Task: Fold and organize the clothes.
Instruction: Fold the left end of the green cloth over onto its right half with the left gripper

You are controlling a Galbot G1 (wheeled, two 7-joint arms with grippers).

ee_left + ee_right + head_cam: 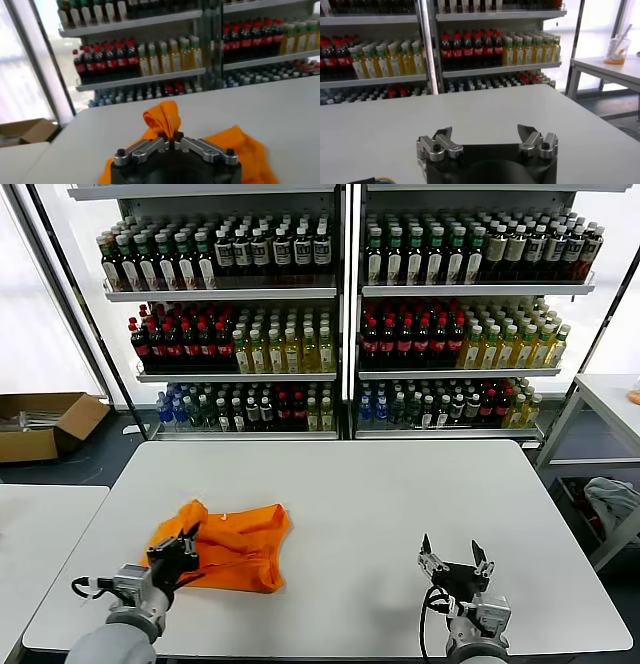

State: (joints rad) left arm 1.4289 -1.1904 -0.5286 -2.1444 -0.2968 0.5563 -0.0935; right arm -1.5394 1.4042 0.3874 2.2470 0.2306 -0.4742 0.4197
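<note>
Head view: one orange T-shirt (235, 546), crumpled at 8 o'clock on the white counter (380, 514). Two grippers: left gripper (178, 552) pinched on the shirt's edge, right gripper (455, 564) at 5 o'clock, jaws wide, holding nothing. Left wrist view shows the raised fold of cloth between the closed fingertips (164, 136). Printed lettering isn't visible.

T-shirt (232, 544): bright orange, plain on the showing side. Bench (380, 514): white, unpatterned. Left gripper (176, 550): black body, silver-grey links, black fingers (164, 136). Right gripper (455, 564): black body, silver-grey links, black fingers (442, 136). Shelf bottles (300, 344): rows of dark, red-labelled, yellow and green. Cardboard box (45, 424) at nine o'clock: brown. Cloth bundle (612, 502) at three o'clock: greyish-white.
</note>
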